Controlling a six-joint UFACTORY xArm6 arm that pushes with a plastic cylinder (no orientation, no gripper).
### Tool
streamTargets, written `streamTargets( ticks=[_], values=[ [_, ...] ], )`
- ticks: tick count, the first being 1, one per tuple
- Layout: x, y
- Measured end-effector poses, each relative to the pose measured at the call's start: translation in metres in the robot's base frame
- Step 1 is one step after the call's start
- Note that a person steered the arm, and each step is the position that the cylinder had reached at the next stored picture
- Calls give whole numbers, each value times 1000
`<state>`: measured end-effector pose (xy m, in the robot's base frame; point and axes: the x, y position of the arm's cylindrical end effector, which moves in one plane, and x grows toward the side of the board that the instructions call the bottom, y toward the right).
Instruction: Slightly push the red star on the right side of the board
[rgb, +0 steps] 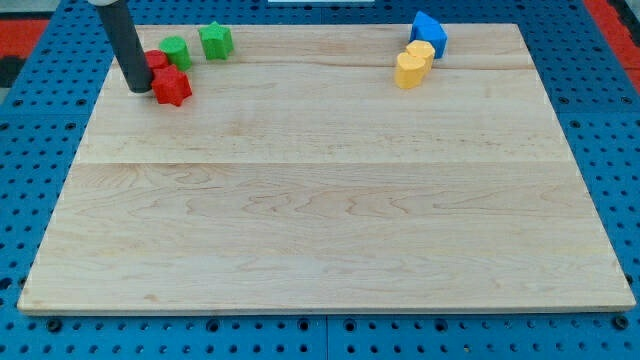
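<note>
A red star block (172, 87) lies near the board's top left corner. My tip (139, 88) rests on the board just to the star's left, touching or nearly touching it. A second red block (157, 61) sits behind the rod, partly hidden, its shape unclear. A green round block (176, 50) and a green star block (215, 41) lie just above and to the right of the red star.
At the view's top right stand a blue block (428, 32), a yellow block (421, 52) and a yellow heart-like block (408, 70), close together. The wooden board (330, 200) sits on a blue pegboard table.
</note>
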<state>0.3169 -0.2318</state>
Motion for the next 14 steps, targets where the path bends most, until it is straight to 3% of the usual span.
streamTargets(
  ticks=[1, 3, 9, 11, 12, 14],
  values=[
    [15, -1],
    [-6, -73],
    [-78, 8],
    [-79, 41],
    [-90, 5],
    [-58, 5]
  ],
)
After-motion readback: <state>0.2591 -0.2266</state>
